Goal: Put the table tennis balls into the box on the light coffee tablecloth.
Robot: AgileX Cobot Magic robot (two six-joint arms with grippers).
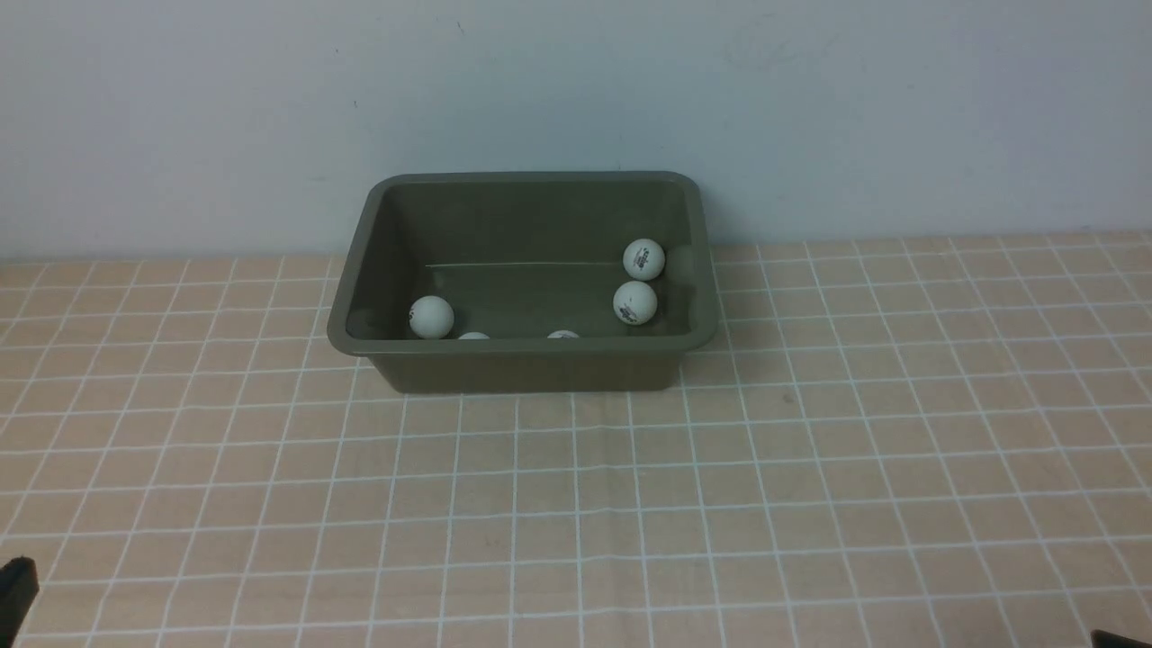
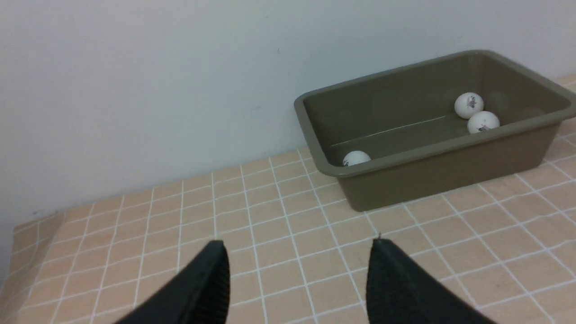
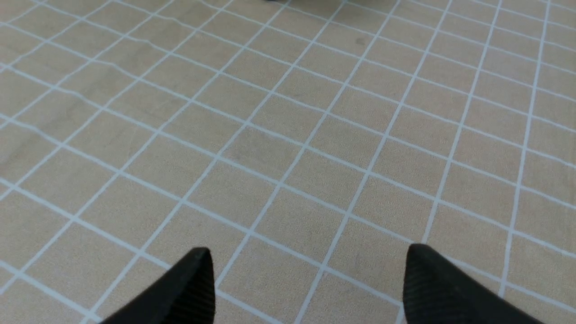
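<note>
The olive-green box [image 1: 522,364] stands on the light coffee tablecloth [image 1: 576,504] by the back wall. Several table tennis balls lie inside: two at its right end [image 1: 643,259] [image 1: 634,301], one at the left [image 1: 431,317], and two half hidden behind the near rim [image 1: 473,336] [image 1: 562,334]. The left wrist view shows the box [image 2: 450,175] with three balls [image 2: 469,105] [image 2: 483,121] [image 2: 356,158]. My left gripper [image 2: 297,245] is open over bare cloth [image 2: 270,211], well short of the box. My right gripper [image 3: 308,249] is open over bare cloth [image 3: 288,135].
A pale wall [image 1: 576,90] rises right behind the box. The cloth's left edge droops off the table [image 2: 27,252] in the left wrist view. Only small black tips of my arms show at the front view's bottom corners [image 1: 16,585] [image 1: 1120,639].
</note>
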